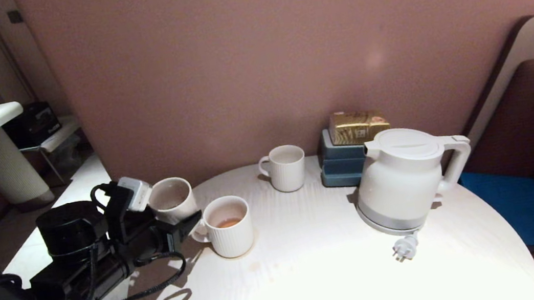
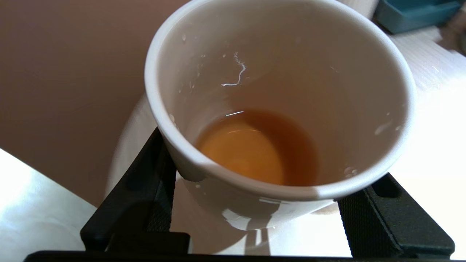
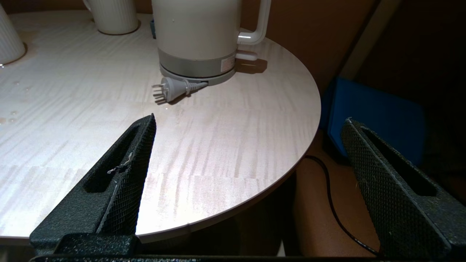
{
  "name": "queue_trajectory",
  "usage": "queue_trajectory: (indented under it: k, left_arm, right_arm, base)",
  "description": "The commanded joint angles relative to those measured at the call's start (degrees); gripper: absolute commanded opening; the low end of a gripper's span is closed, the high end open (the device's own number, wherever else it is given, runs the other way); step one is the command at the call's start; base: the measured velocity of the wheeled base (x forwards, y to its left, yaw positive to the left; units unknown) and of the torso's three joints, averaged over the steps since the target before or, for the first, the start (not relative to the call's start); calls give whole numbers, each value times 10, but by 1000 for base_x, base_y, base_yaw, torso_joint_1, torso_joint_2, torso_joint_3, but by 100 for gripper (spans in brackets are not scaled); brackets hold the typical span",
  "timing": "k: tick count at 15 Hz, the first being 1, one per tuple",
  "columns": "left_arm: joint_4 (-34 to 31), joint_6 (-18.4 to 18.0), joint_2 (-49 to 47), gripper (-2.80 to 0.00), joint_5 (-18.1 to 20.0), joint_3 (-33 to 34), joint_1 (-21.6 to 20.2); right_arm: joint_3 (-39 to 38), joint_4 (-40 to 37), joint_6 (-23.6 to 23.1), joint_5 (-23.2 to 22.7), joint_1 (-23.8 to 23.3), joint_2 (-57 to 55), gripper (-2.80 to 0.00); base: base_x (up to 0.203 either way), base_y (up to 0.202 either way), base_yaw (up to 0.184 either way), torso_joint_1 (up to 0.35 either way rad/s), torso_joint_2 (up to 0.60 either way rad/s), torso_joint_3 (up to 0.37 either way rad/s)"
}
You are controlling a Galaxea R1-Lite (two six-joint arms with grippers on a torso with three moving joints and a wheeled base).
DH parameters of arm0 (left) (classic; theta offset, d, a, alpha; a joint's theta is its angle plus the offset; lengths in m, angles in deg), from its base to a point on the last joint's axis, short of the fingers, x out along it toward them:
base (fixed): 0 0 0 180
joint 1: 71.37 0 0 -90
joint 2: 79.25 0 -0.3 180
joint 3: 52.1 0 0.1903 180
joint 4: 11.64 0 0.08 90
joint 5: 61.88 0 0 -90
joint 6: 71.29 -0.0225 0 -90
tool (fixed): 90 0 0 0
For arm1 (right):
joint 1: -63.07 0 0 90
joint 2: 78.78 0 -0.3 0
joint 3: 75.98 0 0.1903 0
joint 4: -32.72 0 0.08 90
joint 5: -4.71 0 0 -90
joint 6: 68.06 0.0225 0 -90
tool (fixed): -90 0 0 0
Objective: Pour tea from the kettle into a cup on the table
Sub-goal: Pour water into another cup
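The left gripper clasps the cup of tea at the table's far-left edge. The right gripper gapes empty near the kettle, whose label is unreadable.

Between the black fingers of the left gripper sits the plain white cup, amber-orange tea pooled in its bottom. Just beside that gripper stands a ribbed white mug — orange-brown liquid inside. Ahead of the right gripper, whose black pads are cross-hatched, lies the white table with faint wood-grain streaks — and the white kettle with its grey base ring.
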State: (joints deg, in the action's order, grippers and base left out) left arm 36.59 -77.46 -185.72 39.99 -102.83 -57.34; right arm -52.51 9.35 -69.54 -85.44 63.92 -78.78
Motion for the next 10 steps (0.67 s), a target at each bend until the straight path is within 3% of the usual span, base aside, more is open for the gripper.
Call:
queue_trajectory:
  k: [1, 5, 10]
  left_arm:
    - [-19, -9, 4, -280, 0, -37, -2]
    - [-40, -16, 1, -280, 0, -55, -14]
    - [-40, -64, -20, -280, 0, -71, -40]
  right_arm:
    - [0, 0, 0, 0, -1, 0, 0]
    - [0, 0, 0, 0, 0, 0, 0]
    - [0, 0, 0, 0, 0, 0, 0]
  base:
    - [0, 0, 0, 0, 0, 0]
    - [0, 0, 0, 0, 0, 0]
    - [0, 0, 0, 0, 0, 0]
